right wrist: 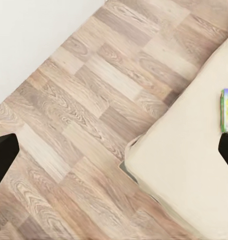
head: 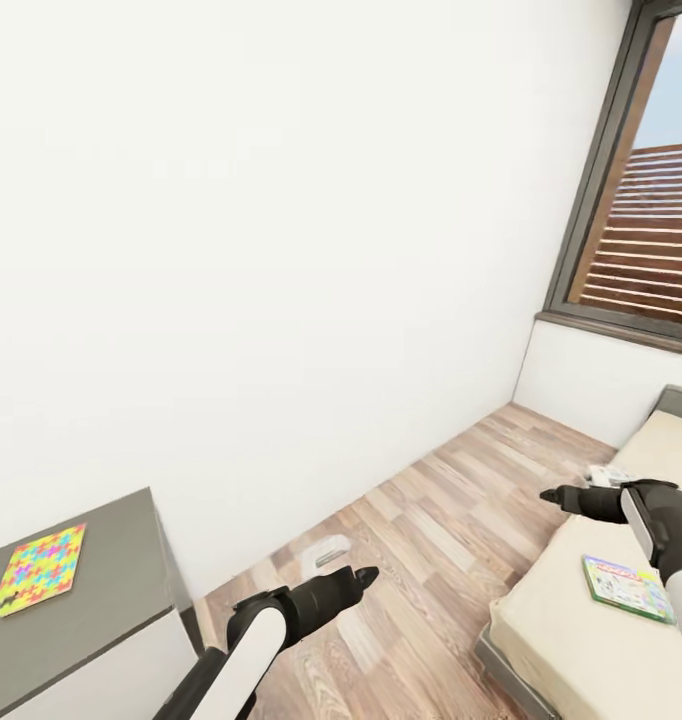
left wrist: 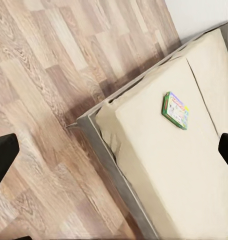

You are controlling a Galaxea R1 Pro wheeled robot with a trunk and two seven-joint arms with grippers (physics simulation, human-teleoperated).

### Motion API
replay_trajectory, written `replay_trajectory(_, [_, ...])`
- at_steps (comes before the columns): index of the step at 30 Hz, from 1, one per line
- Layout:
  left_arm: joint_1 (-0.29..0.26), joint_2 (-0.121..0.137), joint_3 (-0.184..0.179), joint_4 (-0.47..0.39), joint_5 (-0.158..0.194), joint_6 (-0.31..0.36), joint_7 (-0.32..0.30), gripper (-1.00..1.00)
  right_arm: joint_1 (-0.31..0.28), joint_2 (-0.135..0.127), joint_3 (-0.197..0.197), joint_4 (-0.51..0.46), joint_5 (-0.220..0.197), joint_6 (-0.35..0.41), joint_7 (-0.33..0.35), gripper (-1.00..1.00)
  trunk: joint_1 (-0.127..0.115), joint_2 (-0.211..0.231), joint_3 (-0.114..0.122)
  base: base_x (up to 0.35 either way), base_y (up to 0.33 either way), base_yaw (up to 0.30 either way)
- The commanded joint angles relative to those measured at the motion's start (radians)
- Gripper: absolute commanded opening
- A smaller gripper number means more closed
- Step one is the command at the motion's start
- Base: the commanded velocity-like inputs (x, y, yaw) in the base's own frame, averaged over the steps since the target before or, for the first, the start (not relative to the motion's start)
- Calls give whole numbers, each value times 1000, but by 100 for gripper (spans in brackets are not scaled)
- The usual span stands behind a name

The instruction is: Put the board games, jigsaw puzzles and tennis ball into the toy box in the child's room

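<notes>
A green board game (head: 627,588) lies flat on the cream bed (head: 571,640) at the right; the left wrist view has it too (left wrist: 175,110), and its edge shows in the right wrist view (right wrist: 227,110). A bright multicoloured jigsaw puzzle (head: 41,570) rests on the grey table (head: 111,600) at lower left. My left gripper (head: 363,575) hangs open over the floor. My right gripper (head: 549,494) is open above the bed's near side, holding nothing.
Wood-plank floor (head: 431,560) runs between table and bed. A dark-framed window (head: 631,200) stands at the back right. The bed's grey frame edge (left wrist: 101,150) borders the floor.
</notes>
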Motion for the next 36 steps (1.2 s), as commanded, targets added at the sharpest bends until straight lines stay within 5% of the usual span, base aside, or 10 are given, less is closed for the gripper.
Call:
replay_trajectory(1, [-1, 1, -1, -2, 10, 1, 8, 100, -1, 1, -4, 12, 5, 3, 7, 100, 1, -2, -2, 0, 0, -295])
replay_trajectory(5, [-1, 2, -3, -1, 8, 0, 4, 100, -1, 1, -7, 40, 2, -4, 9, 100, 1, -2, -2, 12, 0, -295])
replay_trajectory(8, [-1, 1, -4, 4, -30, 1, 2, 100, -1, 1, -12, 51, 0, -7, 47, 100, 1, -2, -2, 248, 0, -295])
replay_trajectory(18, [-1, 2, -3, 6, -44, 1, 1, 100, -1, 2, -5, 54, 1, -5, 78, 100, 1, -2, -2, 326, 0, -295])
replay_trajectory(28, [0, 4, -3, 5, -45, 2, 1, 100, 0, 2, -1, 62, 12, -7, 305, 100, 1, -2, -2, 340, 0, -295])
replay_trajectory(36, [3, 7, -1, 5, -47, 2, 2, 100, 0, 0, 2, 63, 18, -2, 366, 100, 1, -2, -2, 341, -6, -295])
